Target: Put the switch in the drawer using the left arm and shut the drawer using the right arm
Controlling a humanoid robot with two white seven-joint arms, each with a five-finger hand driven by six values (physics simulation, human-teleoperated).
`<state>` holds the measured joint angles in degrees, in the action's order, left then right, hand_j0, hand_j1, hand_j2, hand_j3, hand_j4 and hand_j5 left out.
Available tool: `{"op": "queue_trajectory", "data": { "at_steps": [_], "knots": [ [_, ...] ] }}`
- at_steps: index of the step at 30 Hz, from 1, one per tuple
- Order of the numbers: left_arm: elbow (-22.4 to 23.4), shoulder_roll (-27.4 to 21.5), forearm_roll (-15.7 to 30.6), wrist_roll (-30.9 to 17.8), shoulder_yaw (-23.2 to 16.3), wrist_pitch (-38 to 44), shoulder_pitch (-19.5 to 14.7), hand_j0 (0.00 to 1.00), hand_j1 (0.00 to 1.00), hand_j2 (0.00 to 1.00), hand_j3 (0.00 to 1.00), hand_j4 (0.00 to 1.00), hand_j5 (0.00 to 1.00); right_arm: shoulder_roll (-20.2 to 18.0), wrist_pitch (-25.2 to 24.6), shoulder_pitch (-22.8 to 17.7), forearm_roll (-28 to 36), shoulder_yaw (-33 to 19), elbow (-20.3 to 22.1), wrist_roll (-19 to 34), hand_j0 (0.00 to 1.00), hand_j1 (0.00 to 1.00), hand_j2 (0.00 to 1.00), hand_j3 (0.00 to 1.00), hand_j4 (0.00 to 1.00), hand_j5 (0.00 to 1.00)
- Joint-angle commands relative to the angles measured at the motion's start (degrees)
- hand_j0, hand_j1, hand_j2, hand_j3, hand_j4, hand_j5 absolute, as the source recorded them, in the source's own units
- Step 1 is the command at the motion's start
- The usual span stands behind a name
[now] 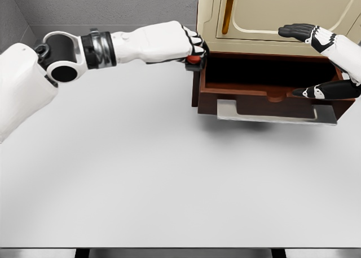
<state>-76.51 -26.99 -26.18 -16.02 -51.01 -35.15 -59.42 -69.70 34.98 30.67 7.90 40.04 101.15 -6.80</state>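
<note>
My left hand reaches across from the left and is shut on the switch, a small dark block with a red button peeking out under the fingers. It hovers right at the left wall of the open brown drawer, whose dark inside shows. My right hand is over the drawer's right end, fingers spread: the black fingertips point left above the cabinet top and the thumb lies on the drawer's front rim. It holds nothing.
The drawer pulls out of a cream cabinet at the back right and carries a grey metal handle on its front. The white table spreads in front. A grey wall stands behind.
</note>
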Motion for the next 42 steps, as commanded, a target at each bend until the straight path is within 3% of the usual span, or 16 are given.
{"op": "queue_trajectory", "data": {
  "at_steps": [1,10,17,27,42],
  "knots": [
    [-0.13,0.45,1.57,-0.06,0.04,0.15,-0.09,0.49,0.49,0.49,0.49,0.49,0.49,-0.08,0.02,0.0,0.37,-0.05,0.01,0.04,1.0,1.0,1.0,1.0,1.0,1.0],
    [0.49,-3.59,1.66,-0.15,1.8,0.15,-0.17,0.49,0.49,0.49,0.49,0.49,0.49,-0.08,0.02,0.0,0.37,-0.05,0.01,-0.05,1.0,1.0,1.0,1.0,1.0,1.0],
    [-0.3,-3.59,2.54,-0.15,2.32,0.15,-0.17,0.5,0.5,0.5,0.5,0.5,0.5,-0.08,0.02,0.0,0.37,-0.05,0.01,-0.05,1.0,1.0,1.0,1.0,1.0,1.0],
    [-7.42,-5.96,3.59,-0.15,2.23,0.15,1.06,0.5,0.5,0.5,0.5,0.5,0.5,-0.08,0.02,0.0,0.37,-0.05,0.01,0.04,1.0,1.0,1.0,1.0,1.0,1.0],
    [-11.2,-5.0,4.12,-0.06,2.32,0.15,1.14,0.5,0.5,0.5,0.5,0.5,0.5,-0.08,0.02,0.0,0.28,-0.05,0.01,0.04,1.0,1.0,1.0,1.0,1.0,1.0]
  ]
}}
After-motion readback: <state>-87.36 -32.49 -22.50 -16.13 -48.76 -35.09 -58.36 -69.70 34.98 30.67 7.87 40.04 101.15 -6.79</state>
